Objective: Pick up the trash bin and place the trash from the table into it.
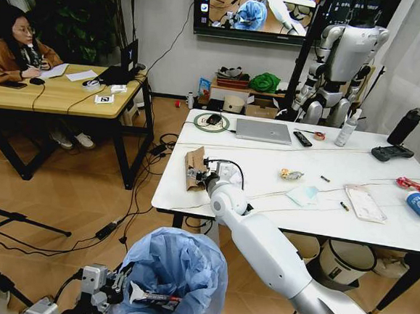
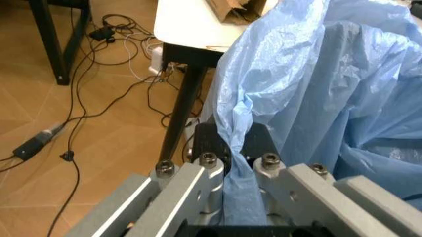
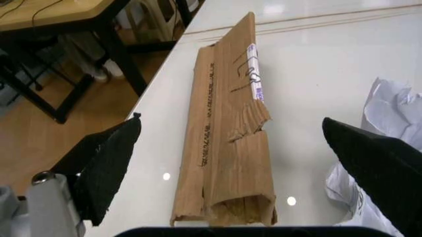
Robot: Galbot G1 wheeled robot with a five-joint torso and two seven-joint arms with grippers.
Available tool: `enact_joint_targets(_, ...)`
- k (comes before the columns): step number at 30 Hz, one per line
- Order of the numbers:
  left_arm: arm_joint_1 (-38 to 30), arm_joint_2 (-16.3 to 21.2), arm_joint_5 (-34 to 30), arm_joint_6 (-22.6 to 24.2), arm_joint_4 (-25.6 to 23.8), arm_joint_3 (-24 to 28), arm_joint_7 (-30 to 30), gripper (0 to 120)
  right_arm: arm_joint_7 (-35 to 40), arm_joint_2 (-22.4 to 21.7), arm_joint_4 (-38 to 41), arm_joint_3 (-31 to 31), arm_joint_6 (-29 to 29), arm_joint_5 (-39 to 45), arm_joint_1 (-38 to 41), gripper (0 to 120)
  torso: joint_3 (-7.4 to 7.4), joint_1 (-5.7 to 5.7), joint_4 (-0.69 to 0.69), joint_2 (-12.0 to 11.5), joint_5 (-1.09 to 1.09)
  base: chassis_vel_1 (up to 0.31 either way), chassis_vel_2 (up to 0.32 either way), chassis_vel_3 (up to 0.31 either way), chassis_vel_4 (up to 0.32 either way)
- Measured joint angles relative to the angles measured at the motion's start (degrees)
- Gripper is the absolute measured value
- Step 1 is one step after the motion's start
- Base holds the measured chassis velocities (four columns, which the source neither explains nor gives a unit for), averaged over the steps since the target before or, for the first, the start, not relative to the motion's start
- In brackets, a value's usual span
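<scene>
**While bin is held, right arm lines up on cardboard piece**

Left gripper [image 2: 234, 153] is pinched onto the trash bin [image 1: 170, 274] liner at the rim, holding it low beside the table [image 1: 379, 221] edge, probably so litter can drop straight in. Right gripper [image 3: 231, 163] hovers with fingers spread wide, straddling the brown torn cardboard [image 3: 228, 143] (near the table's left edge, crumpled tissue [image 3: 389, 108] just beside). Not yet gripped.
</scene>
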Motion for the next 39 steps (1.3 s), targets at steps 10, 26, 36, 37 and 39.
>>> enact_joint_targets(10, 0.5, -0.3, 0.3, -0.2, 0.0, -0.1, 0.1, 0, -5.2, 1.2, -5.7, 2.5, 0.0, -1.9, 0.5, 100, 0.00, 0.00, 0.00, 0.0, 0.00, 0.000, 0.000, 0.000, 0.000)
enact_joint_targets(26, 0.5, -0.6, 0.7, -0.2, 0.0, 0.0, 0.2, 0, -12.2, 2.3, -12.6, 4.7, 2.3, -3.9, 0.6, 100, 0.00, 0.00, 0.00, 0.0, 0.00, 0.000, 0.000, 0.000, 0.000)
enact_joint_targets(36, 0.5, -0.7, 0.7, -0.2, 0.0, 0.0, 0.2, 0, -13.4, 3.4, -15.7, 4.6, 3.2, -4.7, 1.3, 100, 0.00, 0.00, 0.00, 0.0, -0.02, 0.000, 0.000, 0.000, 0.000)
enact_joint_targets(37, 0.5, -0.7, 0.7, -0.2, 0.0, 0.0, 0.2, 0, -13.7, 3.7, -16.5, 4.6, 3.4, -4.8, 1.5, 100, 0.00, 0.00, 0.00, 0.0, -0.02, 0.000, 0.000, 0.000, 0.000)
enact_joint_targets(39, 0.5, -0.7, 0.7, -0.2, 0.0, -0.1, 0.2, 0, -14.3, 4.2, -17.8, 4.6, 3.9, -5.1, 1.8, 98, 0.00, 0.00, 0.00, 0.0, -0.02, 0.000, 0.000, 0.000, 0.000)
